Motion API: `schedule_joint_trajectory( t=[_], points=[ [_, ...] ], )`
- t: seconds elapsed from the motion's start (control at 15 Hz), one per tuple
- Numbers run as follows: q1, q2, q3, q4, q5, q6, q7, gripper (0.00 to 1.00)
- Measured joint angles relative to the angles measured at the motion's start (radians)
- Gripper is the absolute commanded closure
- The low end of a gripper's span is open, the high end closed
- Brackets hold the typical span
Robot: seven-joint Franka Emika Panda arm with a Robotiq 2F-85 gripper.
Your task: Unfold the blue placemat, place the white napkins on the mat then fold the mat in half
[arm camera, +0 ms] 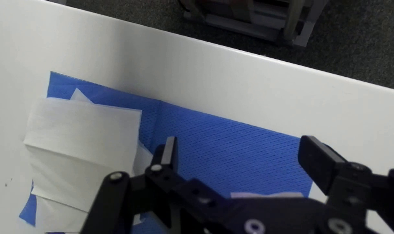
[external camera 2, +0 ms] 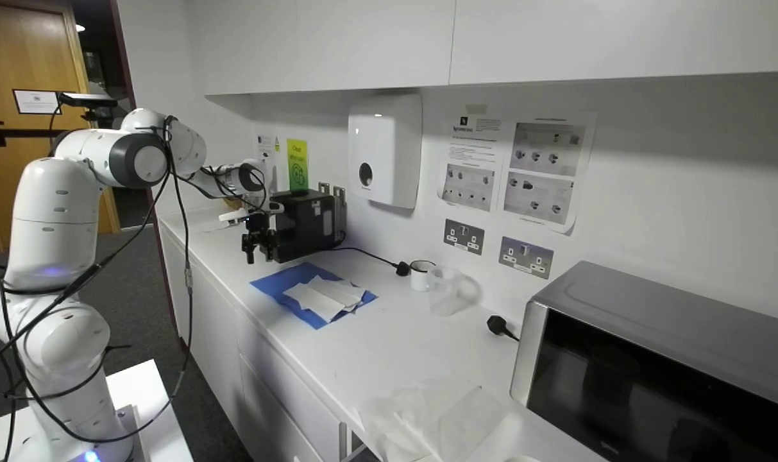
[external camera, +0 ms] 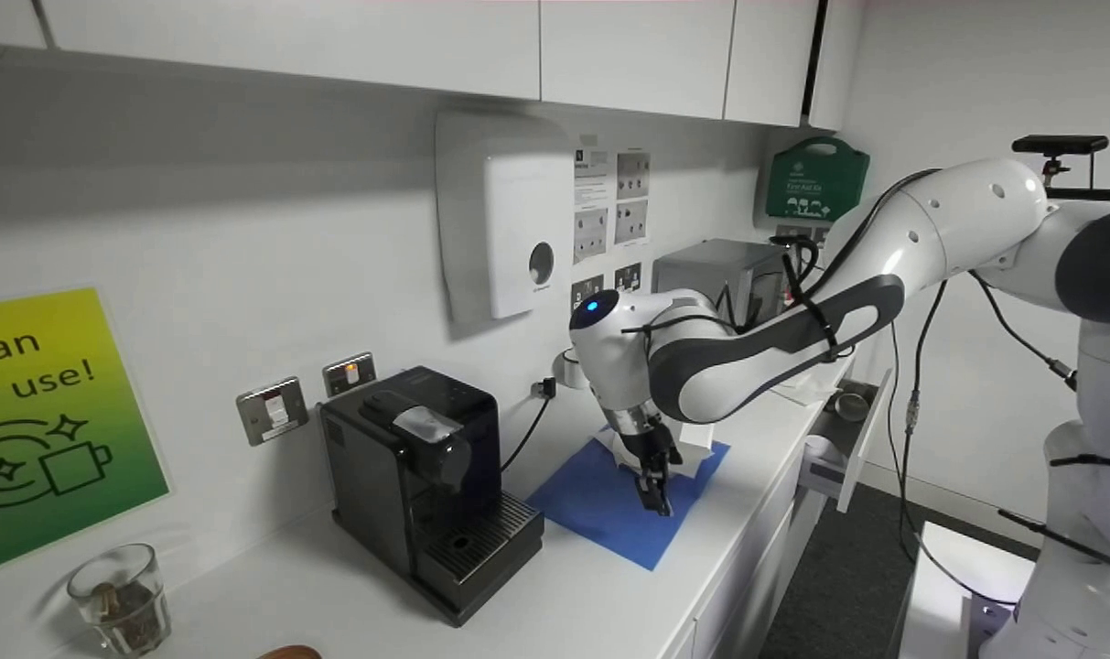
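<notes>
the mat lies unfolded on the table, just beside the coffee machine, and the napkins sit on the half away from the coffee machine. so the unfolding and the placing look done, and what is left, i judge, is the fold. the pincer is spread wide with nothing between its jaws, hanging over the bare half, the one toward the coffee machine. the next move likely calls for going down to the edge nearest the coffee machine, pinching that edge alone, then lifting it and carrying it over the napkins, away from the coffee machine. the mat is plain blue and looks thin and limp; a crease crosses it between the halves. the napkins are white and overlap in a loose, uneven pile, and some poke past the mat's edge on the side away from the coffee machine.
</notes>
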Motion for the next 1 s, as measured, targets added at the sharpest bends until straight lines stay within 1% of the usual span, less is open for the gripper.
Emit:
schedule_joint_trajectory(
  t=[0.2, 0.47, 0.67, 1.0],
  points=[
    [0.028, 0.047, 0.003, 0.060, -0.032, -0.035, -0.002, 0.00],
    [0.055, 0.102, 0.005, 0.124, -0.040, -0.048, -0.022, 0.00],
    [0.061, 0.122, 0.008, 0.145, -0.039, -0.065, -0.078, 0.00],
    [0.064, 0.134, 0.008, 0.155, -0.041, -0.097, -0.206, 0.00]
  ],
)
